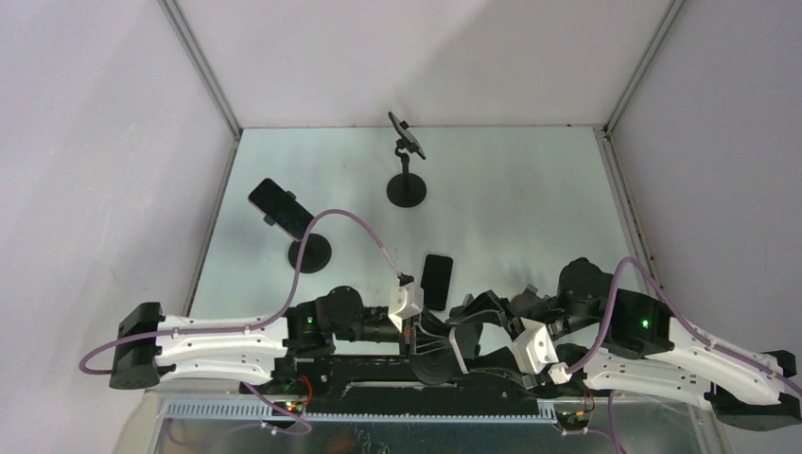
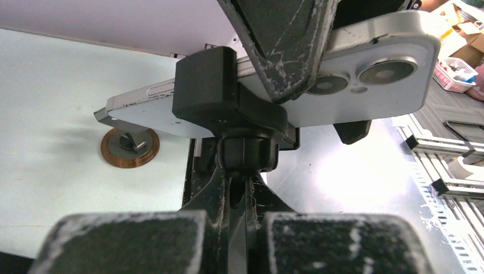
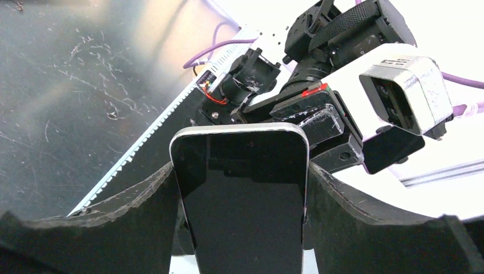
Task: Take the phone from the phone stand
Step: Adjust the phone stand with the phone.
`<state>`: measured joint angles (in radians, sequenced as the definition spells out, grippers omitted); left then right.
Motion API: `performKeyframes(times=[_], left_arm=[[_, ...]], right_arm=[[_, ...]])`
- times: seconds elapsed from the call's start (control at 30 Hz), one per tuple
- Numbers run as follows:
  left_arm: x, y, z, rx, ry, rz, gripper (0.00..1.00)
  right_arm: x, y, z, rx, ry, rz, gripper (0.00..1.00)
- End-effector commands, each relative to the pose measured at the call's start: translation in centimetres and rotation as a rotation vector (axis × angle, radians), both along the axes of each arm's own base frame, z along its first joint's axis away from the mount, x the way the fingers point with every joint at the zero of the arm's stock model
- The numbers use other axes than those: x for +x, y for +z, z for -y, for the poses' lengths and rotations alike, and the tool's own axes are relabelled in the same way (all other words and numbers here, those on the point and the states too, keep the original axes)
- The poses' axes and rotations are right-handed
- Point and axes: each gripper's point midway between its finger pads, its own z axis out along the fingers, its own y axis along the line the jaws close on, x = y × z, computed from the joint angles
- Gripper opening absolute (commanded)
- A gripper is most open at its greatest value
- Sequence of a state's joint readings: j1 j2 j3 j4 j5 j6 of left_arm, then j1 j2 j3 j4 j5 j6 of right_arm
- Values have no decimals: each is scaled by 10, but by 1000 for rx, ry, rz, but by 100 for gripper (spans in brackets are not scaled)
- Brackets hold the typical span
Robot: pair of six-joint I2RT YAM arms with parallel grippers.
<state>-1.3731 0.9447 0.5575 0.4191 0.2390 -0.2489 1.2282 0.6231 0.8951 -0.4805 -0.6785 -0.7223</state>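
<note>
While the left gripper (image 2: 238,221) clamps the phone stand (image 2: 220,94), the right gripper (image 3: 240,185) squeezes the phone (image 3: 242,222) by its edges.

No legible text, label, brand mark, number or sign is made out in any view. Nothing readable is resolved on the phone (image 2: 399,100), on its pale back or its dark screen, nor on the phone stand (image 2: 208,85).
</note>
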Motion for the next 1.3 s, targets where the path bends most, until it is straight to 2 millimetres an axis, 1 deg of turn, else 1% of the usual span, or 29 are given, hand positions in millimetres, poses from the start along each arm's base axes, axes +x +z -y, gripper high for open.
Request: performKeyframes(times=[0.0,0.07,0.17,0.33,0.47,0.53,0.57,0.6,0.63,0.67,0.8,0.87,0.93,1.07,1.13,1.27], left_arm=[[3,17,4,-26,-9,108,1],[2,15,3,-21,-23,130,2],[4,10,2,0,-16,154,0],[17,10,-2,7,56,184,0],[31,10,-8,16,141,191,0],[41,9,-13,26,203,188,0],[46,8,-17,34,233,186,0],[54,8,-20,39,280,187,0],[57,8,-23,40,300,186,0],[62,8,-26,42,332,185,0],[71,8,-37,33,395,184,0],[73,8,-41,27,415,184,0],[75,7,-44,27,427,189,0],[73,7,-44,35,413,197,0],[71,4,-43,43,399,192,0],[68,0,-42,43,386,173,0]], right_arm=[[-3,43,-2,140,1,-2,0],[-1,43,-2,132,-20,-34,0],[1,44,-2,120,-46,-93,0],[3,45,-5,101,-85,-193,0],[13,43,-9,76,-166,-290,0],[31,41,-12,70,-294,-384,0],[36,40,-13,67,-334,-412,0],[49,39,-13,72,-423,-474,0],[57,38,-14,78,-473,-507,0],[70,37,-12,93,-568,-573,0],[101,28,-5,121,-790,-702,0],[110,23,-4,121,-856,-754,0],[114,13,-6,94,-897,-809,0],[119,-13,-13,8,-960,-888,0],[120,-21,-15,-21,-976,-916,0],[124,-27,-20,-40,-988,-979,0]])
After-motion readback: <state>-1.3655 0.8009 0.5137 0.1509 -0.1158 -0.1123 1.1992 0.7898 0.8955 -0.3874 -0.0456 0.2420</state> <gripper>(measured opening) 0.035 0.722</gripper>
